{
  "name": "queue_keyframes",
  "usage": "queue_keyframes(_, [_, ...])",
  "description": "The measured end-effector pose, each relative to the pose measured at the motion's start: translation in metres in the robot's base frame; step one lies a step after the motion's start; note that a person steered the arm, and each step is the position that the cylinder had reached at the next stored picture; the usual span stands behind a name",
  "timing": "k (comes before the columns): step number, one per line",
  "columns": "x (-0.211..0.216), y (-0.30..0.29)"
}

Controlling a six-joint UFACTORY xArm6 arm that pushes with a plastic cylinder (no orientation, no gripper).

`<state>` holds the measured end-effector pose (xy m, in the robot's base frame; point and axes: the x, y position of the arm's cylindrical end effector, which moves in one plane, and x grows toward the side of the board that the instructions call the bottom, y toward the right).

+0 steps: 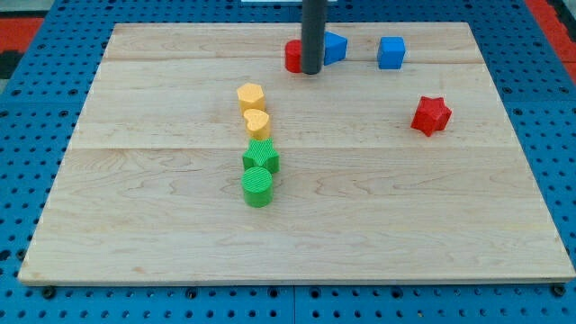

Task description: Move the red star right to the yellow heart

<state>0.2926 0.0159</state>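
On the wooden board [297, 225] over blue pegboard [27, 135], red star [431, 115] sits view's right, well apart from yellow heart [256, 122] mid-board. No gripper, just a rod: my tip [311, 71] up top, half hiding a red block [293, 56], shape unclear.

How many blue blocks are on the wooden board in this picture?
2. One blue block lies near the view's top, just right of my tip; the blue cube sits further right. The rod might hide something small.

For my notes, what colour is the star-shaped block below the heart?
Green star, clearest in the camera view.
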Motion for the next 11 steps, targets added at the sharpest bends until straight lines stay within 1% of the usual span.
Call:
queue_keyframes(1, [-0.002, -0.032])
queue_keyframes(2, [0.021, -0.009])
queue_keyframes(3, [0.055, 0.039])
queue_keyframes(4, [0.043, 0.094])
queue_keyframes(5, [0.064, 0.16])
queue_keyframes(6, [0.071, 0.223])
queue_keyframes(7, [0.084, 0.239])
queue_keyframes(8, [0.144, 0.249])
queue_keyframes(9, [0.126, 0.231])
queue_keyframes(10, [0.093, 0.198])
queue_keyframes(11, [0.122, 0.166])
